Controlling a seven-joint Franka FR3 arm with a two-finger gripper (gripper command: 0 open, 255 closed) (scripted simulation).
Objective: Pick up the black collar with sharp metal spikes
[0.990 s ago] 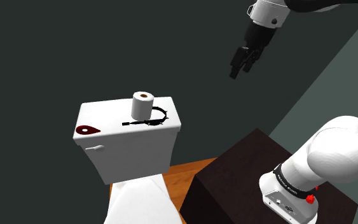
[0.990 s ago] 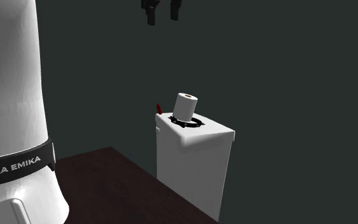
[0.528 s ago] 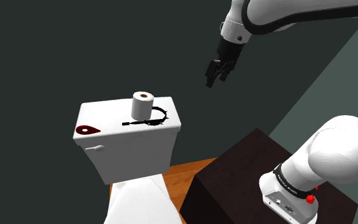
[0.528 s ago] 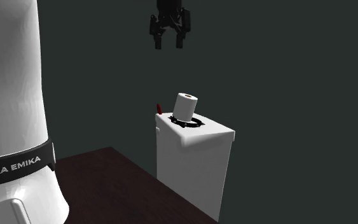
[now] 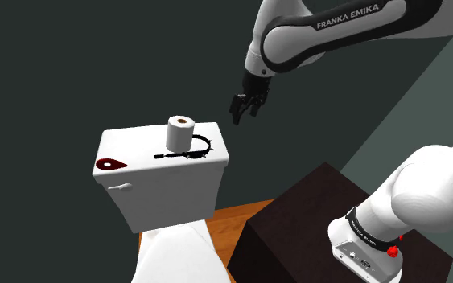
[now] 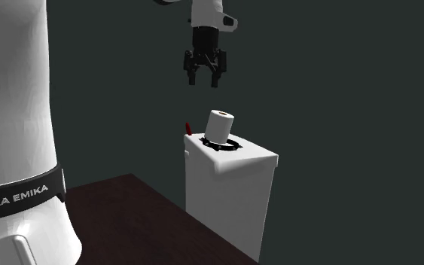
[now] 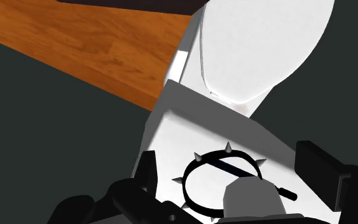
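The black collar with metal spikes (image 5: 199, 149) lies flat on the white toilet tank lid (image 5: 136, 149), partly under a toilet roll (image 5: 181, 132). In the second exterior view the collar (image 6: 225, 144) rings the roll's (image 6: 220, 124) base. My gripper (image 5: 240, 112) hangs open in the air, above and to the shoulder view's right of the tank. It also hovers higher than the roll (image 6: 205, 78), not over it. In the wrist view the collar (image 7: 195, 167) sits between the spread fingers (image 7: 147, 170), and the grey roll (image 7: 250, 200) covers part of its ring.
A dark red flat object (image 5: 110, 164) lies at the tank lid's other end. The closed white toilet seat (image 5: 176, 253) sits below over a wood floor (image 7: 75, 44). My dark box stand (image 5: 297, 229) is at the shoulder view's lower right.
The gripper has come down and moved toward the shoulder view's left, closer to the tank. It stayed open. The collar and roll have not moved.
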